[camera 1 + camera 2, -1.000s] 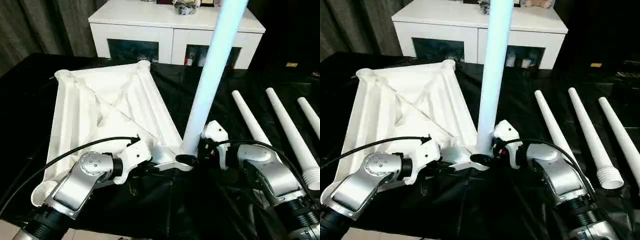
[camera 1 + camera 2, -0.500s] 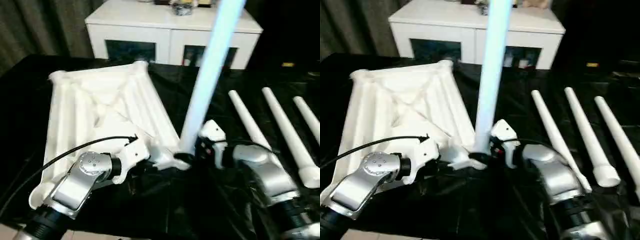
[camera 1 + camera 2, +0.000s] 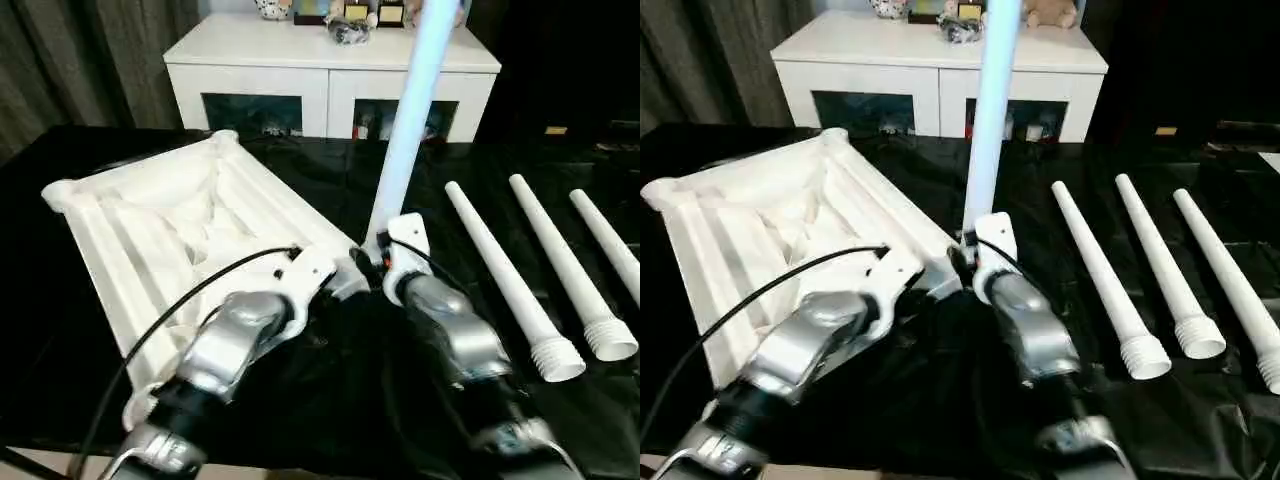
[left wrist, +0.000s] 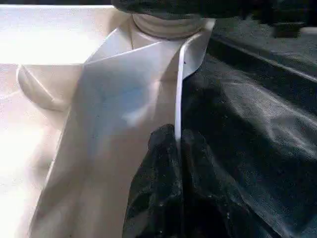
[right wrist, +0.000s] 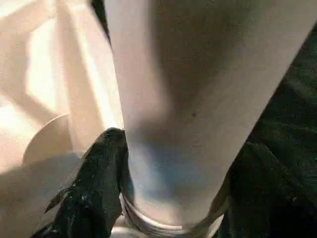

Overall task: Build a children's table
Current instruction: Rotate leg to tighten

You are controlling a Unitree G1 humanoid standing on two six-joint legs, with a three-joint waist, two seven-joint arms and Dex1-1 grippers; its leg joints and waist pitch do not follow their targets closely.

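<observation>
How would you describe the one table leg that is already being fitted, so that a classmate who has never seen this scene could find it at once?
Start at the black-covered work table and find the white tabletop lying ribbed side up. At its near corner, between the two grippers, one white leg stands upright in the socket. The three other legs lie flat side by side on the black cover; it alone stands.

The tabletop [image 3: 170, 240] is lying underside up on the left of the work table [image 3: 330, 170]. One leg [image 3: 405, 130] is standing upright at its near right corner socket (the end nearest the robot). Three loose legs [image 3: 500, 280] are lying side by side to the right, well apart from it. The cabinet [image 3: 330, 75] is standing behind.
</observation>
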